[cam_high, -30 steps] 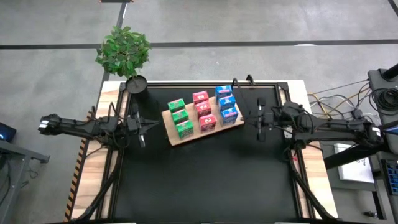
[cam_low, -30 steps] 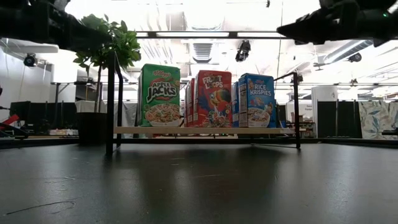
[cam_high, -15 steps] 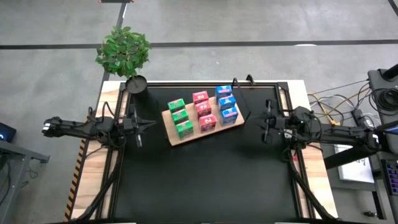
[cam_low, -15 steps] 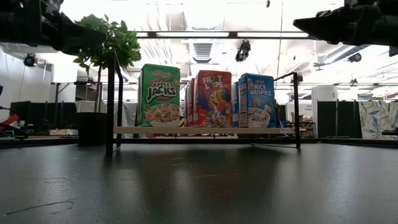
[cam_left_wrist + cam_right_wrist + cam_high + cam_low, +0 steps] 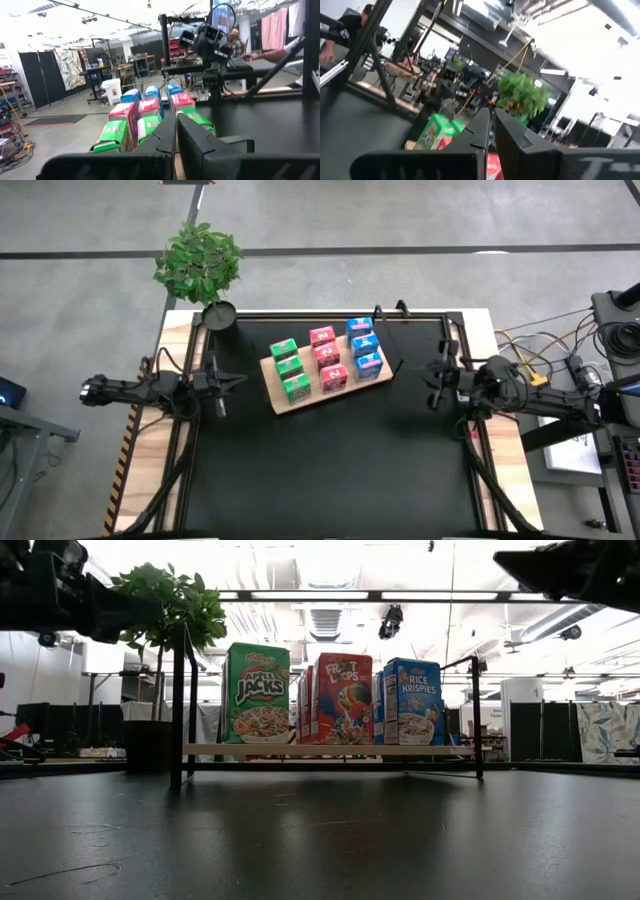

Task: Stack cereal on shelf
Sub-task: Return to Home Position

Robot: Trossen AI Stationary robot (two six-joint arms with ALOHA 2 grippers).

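On the shelf (image 5: 312, 401), which lies aslant at the far middle of the black mat (image 5: 330, 470), you have all nine boxes of the cereal (image 5: 327, 355) standing upright in three files. The green boxes (image 5: 289, 367) are nearest the left arm, the pink-red boxes (image 5: 335, 377) sit between, and the blue boxes (image 5: 363, 345) are nearest the right.

Expect them to handle as light, hollow card: stiff enough on the edges, but easy to tip or crush, and slick on the printed faces. If you must touch one, take it across its narrow sides, high up, with a gentle squeeze (the files stand close, so coming down from above looks safer than coming in from the side).

Your left gripper (image 5: 232, 380) hangs over the mat's left edge and your right gripper (image 5: 432, 380) over its right. Both are well apart from the shelf, fingers together on nothing.

The mat looks flat and matt, ringed by a black frame (image 5: 420, 314). A potted plant (image 5: 198, 260) stands at the far left corner. Beyond is a bright workshop, with a person (image 5: 349, 22) at a bench.
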